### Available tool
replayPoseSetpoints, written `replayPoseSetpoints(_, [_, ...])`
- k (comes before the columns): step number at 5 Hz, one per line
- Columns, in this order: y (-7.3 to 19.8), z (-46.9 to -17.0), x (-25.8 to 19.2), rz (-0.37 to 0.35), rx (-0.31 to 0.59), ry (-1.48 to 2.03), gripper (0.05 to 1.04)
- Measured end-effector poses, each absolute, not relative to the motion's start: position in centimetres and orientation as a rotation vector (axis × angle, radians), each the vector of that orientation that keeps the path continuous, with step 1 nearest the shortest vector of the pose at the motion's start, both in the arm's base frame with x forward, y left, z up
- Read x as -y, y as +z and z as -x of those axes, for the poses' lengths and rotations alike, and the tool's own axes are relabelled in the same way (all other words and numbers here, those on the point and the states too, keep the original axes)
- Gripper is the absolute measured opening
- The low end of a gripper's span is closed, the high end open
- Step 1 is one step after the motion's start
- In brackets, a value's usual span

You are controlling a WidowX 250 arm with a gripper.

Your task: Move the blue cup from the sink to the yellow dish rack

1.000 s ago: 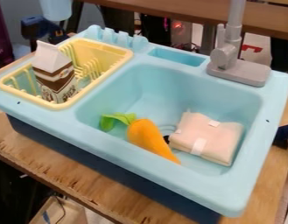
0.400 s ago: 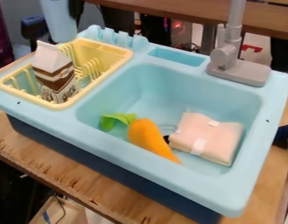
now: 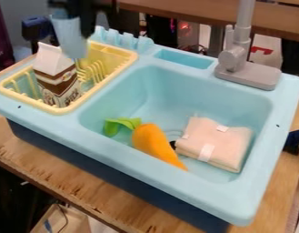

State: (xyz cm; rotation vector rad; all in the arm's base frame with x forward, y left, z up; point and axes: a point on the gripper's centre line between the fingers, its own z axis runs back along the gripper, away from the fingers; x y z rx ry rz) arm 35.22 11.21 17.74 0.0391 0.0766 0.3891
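Looked down at a slant from above the near side of the desk (image 3: pixel 72 184), steeply enough to see into the basin of the sink (image 3: pixel 188 193). Faced across toward the faucet (image 3: pixel 247 75) at far right, at an angle to the rims rather than square on. Stood close, taking in nearly the whole sink and reaching beyond to a wooden shelf (image 3: pixel 194 13).

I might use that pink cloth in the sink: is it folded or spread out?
Folded: the cloth lies as a compact, thick bundle on the basin floor.
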Motion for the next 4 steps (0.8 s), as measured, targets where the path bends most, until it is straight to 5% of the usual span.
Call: replayPoseSetpoints(4, [15.0,-36.3,-12.3,-0.033,-0.129,0.404,0.102])
